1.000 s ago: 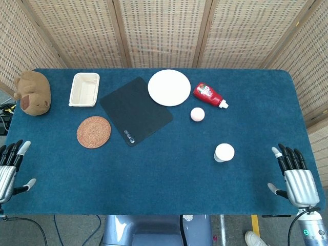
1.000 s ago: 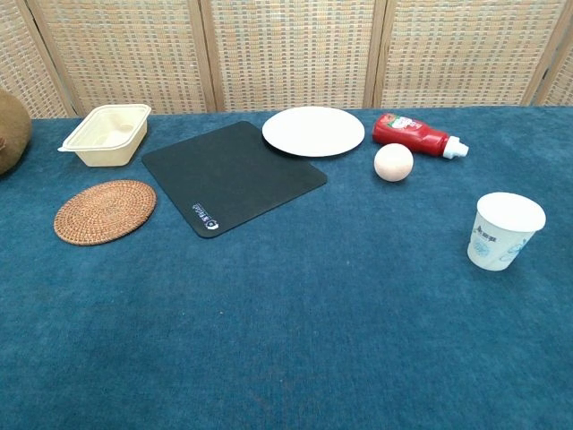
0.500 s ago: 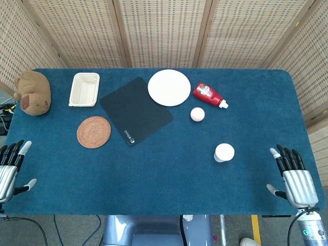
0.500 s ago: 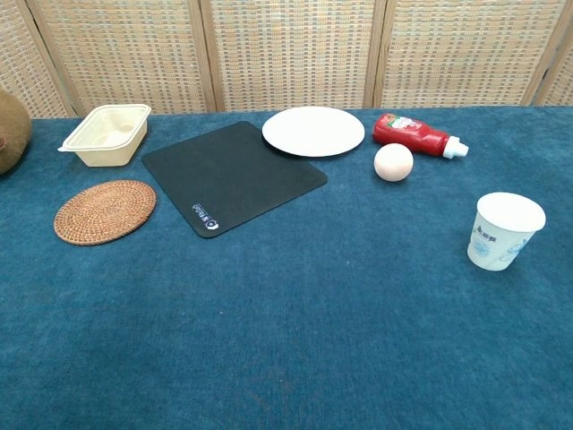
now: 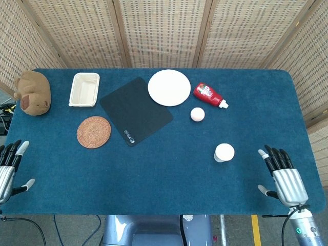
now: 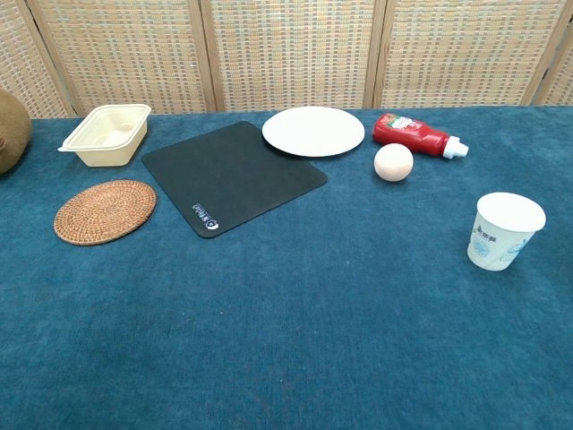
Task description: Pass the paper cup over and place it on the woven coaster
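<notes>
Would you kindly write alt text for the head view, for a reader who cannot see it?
A paper cup stands upright on a blue table, far right of a woven coaster. An open robot hand waits at the near left corner and another moves in from the near right, both holding nothing.

Head overhead, chest low; same table [image 5: 169, 174].
</notes>
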Tool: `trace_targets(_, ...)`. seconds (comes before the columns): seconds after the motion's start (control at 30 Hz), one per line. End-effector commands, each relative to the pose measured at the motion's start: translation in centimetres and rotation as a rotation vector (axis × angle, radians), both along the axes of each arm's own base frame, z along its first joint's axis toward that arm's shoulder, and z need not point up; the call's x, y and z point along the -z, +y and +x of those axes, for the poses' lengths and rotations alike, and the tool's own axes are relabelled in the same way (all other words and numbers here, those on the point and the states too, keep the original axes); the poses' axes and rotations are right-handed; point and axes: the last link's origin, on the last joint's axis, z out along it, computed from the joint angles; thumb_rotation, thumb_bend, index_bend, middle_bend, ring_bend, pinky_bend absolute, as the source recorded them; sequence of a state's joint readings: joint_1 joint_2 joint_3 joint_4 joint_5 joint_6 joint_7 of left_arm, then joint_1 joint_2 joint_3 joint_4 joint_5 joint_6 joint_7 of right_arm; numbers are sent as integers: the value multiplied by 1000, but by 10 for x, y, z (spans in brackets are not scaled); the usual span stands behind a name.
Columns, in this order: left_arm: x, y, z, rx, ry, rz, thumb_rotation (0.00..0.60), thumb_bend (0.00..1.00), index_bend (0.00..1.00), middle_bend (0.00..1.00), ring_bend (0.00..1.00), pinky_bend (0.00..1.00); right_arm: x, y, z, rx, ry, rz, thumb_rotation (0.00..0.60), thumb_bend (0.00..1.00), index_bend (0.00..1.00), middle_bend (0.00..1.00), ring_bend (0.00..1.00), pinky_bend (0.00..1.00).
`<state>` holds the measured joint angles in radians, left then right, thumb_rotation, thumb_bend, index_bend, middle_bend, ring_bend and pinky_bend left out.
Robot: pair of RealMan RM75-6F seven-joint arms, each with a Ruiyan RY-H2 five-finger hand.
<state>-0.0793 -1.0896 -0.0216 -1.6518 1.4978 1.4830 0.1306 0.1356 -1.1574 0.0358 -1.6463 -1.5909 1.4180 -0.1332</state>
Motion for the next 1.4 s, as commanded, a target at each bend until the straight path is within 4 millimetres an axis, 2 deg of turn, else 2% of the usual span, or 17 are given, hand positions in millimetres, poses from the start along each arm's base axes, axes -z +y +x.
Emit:
trace_targets(0.03, -1, 0, 0, 1, 2, 2, 600, 186, 0, 0, 0, 0, 8, -13, 12, -14, -6, 46, 600, 45, 95, 0, 0, 0)
trace_targets(0.2, -2, 0, -1, -3, 6, 14, 600, 188, 0, 0, 0, 0, 16, -26, 24, -19, -17, 85, 600, 45, 120, 0, 0, 0)
trace_targets(0.47, -1, 1, -1, -4, 6, 2, 600, 187, 0, 0, 0, 0, 30, -52, 53, -42, -17, 143, 600, 45, 127, 0, 0, 0)
trace_targets(0.67, -2, 1, -1, 0, 1, 7, 600, 187, 0, 0, 0, 0, 42, -70, 69, -41, 1, 194, 600, 46, 194, 0, 0, 0)
trace_targets(1.03, -4, 3, -4, -6, -12, 6, 600, 188, 0, 0, 0, 0, 59, -101, 65, 46, 29, 257, 600, 46, 209, 10, 0, 0)
trace_targets(1.4, -4, 3, -4, -8, -14, 8, 600, 189, 0, 0, 0, 0, 72, -115, 62, 87, 38, 285, 600, 45, 203, 1, 0, 0)
